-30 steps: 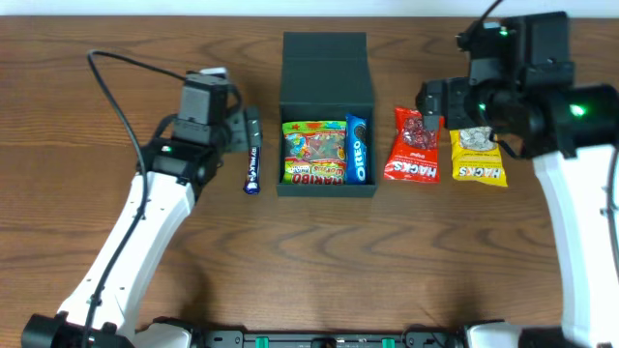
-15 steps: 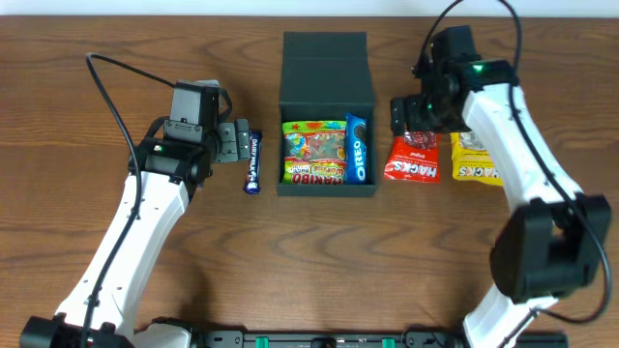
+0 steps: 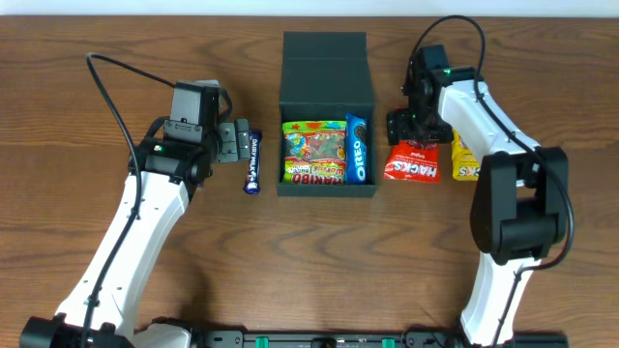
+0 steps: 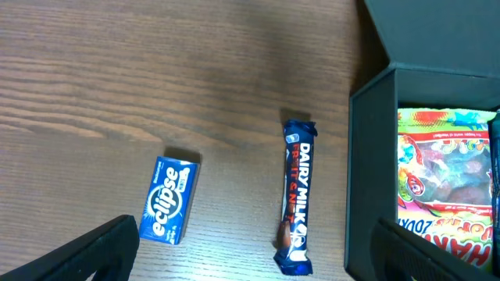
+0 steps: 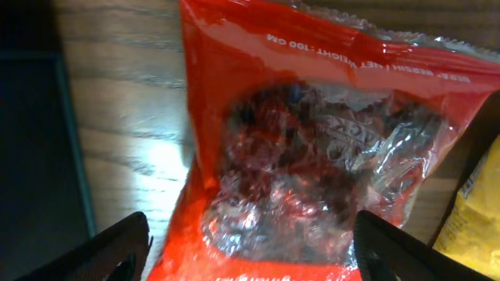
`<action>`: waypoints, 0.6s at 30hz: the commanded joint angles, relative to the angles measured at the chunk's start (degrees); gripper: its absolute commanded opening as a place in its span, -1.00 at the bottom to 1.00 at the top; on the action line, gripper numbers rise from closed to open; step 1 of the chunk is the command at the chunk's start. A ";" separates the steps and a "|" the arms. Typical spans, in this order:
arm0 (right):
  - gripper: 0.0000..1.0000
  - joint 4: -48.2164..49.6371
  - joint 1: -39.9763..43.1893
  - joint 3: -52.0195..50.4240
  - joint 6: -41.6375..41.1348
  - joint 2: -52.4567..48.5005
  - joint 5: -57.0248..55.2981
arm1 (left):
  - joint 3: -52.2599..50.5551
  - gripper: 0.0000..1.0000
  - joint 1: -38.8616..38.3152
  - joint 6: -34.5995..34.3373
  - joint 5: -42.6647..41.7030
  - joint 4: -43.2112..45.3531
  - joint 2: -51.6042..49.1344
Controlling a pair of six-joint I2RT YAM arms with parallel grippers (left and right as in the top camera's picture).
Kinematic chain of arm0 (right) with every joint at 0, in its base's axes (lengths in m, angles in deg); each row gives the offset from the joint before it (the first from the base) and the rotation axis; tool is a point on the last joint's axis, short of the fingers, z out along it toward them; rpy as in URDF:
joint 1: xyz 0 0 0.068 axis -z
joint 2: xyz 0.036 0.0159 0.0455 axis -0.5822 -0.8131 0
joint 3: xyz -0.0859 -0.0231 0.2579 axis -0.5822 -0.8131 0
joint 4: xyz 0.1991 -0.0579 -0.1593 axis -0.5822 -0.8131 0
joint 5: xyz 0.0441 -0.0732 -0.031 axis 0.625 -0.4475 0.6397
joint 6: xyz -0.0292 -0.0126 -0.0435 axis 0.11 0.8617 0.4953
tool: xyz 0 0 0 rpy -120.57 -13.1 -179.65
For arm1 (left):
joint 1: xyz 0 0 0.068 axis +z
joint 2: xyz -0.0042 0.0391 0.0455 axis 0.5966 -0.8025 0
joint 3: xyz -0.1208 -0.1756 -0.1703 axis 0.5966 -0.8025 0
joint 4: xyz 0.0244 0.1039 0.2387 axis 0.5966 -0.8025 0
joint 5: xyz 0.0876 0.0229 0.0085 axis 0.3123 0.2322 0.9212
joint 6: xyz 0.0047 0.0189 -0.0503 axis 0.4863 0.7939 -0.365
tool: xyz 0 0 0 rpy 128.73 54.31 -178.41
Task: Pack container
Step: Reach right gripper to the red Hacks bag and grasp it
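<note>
The dark teal container [image 3: 327, 190] stands open at the table's middle, its lid [image 3: 325, 68] folded back. Inside lie a Haribo bag [image 3: 314, 153] and an Oreo pack [image 3: 357, 150]. A red Hacks packet [image 3: 411, 164] and a yellow Hacks packet [image 3: 466, 166] lie to its right. My right gripper [image 3: 414, 130] is open, low over the red packet's top [image 5: 312, 156], with a finger on each side [image 5: 250, 250]. A Dairy Milk bar [image 3: 253, 169] lies left of the container. My left gripper [image 3: 232, 142] is open above the bar [image 4: 297, 195]. An Eclipse box [image 4: 170, 200] lies further left.
The container's wall [image 4: 367, 156] is close on the right in the left wrist view, and its edge [image 5: 35, 156] shows at the left in the right wrist view. Bare wooden table [image 3: 319, 261] lies in front of the container.
My right arm swung left and down from over the two Hacks packets to the red packet's top. My left gripper shifted slightly left and down, then held still.
</note>
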 commanded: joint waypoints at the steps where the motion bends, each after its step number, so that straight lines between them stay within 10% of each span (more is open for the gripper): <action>1: 0.43 0.57 0.57 -0.26 -0.87 -1.11 -1.68 | 0.76 0.90 0.15 1.05 0.59 -0.15 0.74; 9: -0.97 2.05 0.55 -0.61 -0.87 -1.33 -1.66 | 0.76 0.90 0.15 1.05 0.59 -0.13 0.74; 18: -0.97 -1.11 0.55 2.56 -0.83 -1.14 -1.64 | 0.76 0.90 0.15 2.60 1.27 0.31 1.25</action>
